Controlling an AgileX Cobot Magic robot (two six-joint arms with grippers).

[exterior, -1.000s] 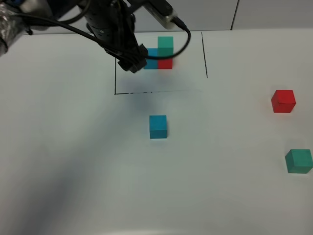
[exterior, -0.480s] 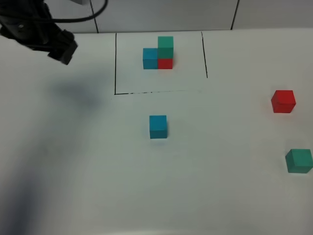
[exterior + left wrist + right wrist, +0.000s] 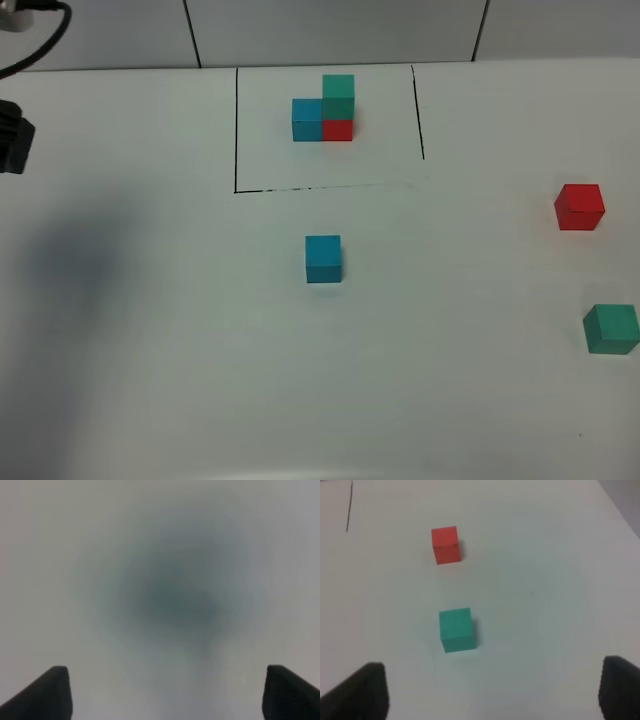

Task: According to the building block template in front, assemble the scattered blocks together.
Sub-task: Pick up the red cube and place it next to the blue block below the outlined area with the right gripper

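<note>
- A white, matte bench (image 3: 150,380) fills nearly all of what we see from the high camera. It is evenly lit, apart from a soft grey shadow (image 3: 80,260) spread across its left part.
- Behind the bench's far edge runs a pale grey wall (image 3: 330,30), split into panels by dark upright seams.
- At the far middle of the bench stands the building block template (image 3: 325,110): a blue cube joined to a red one, with a green one on top. A thin black line (image 3: 236,130) drawn on the surface bounds it on the left, the near side and the right.
- The loose blue cube (image 3: 323,259) sits alone on the bench, just outside the near line and well apart from the other two.
- The red cube (image 3: 579,207) lies far to the right. The teal-green cube (image 3: 611,329) is near it, closer to the front edge; the two do not touch.
- The left hand (image 3: 167,672) is spread wide over bare, blurred bench, with nothing between its dark fingers.
- The right hand (image 3: 492,667) is also parted and empty. It hangs above the red and teal-green cubes and touches neither.
- A dark part of the left arm (image 3: 12,145) and a black cable (image 3: 40,40) show at the high view's left edge.
</note>
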